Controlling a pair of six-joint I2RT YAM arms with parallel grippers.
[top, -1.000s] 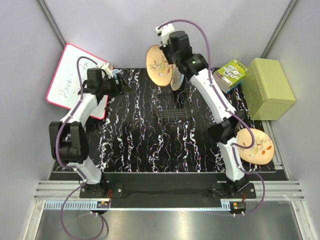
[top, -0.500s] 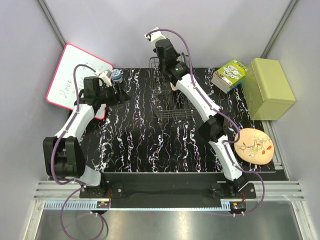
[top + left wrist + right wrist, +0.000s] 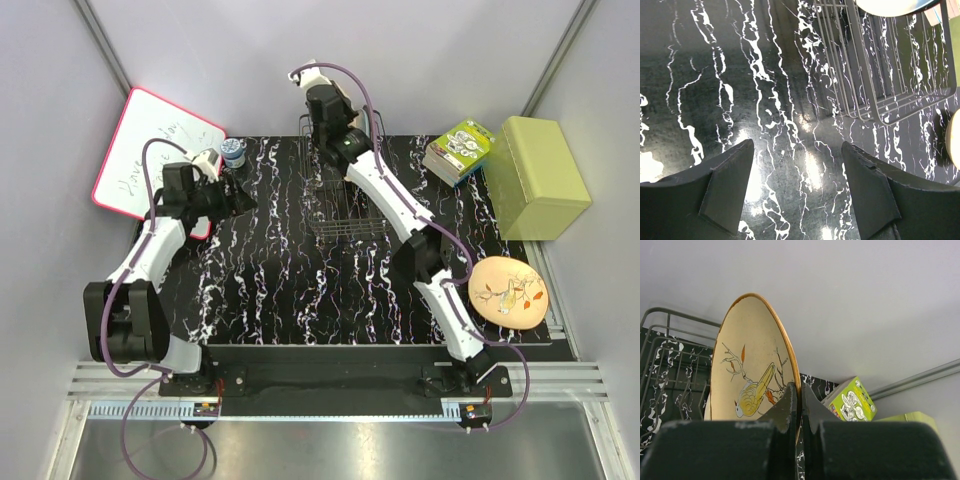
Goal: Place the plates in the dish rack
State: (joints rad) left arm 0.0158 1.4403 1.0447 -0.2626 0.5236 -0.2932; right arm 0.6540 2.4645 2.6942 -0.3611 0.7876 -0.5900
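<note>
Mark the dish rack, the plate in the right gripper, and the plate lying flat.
dish rack (image 3: 345,230): top view, near rim.
held plate (image 3: 747,370): right wrist view, painted face.
flat plate (image 3: 508,290): top view, centre.

Pale grey walls (image 3: 470,50) are closing in the space, with metal struts (image 3: 105,45) running along the far corners. A black tabletop (image 3: 290,280) veined in white is catching glare from the light above. A red-framed whiteboard (image 3: 150,150) is lying askew at the far left. A pale green box (image 3: 543,178) and a bright green carton (image 3: 460,148) are sitting at the right.
</note>
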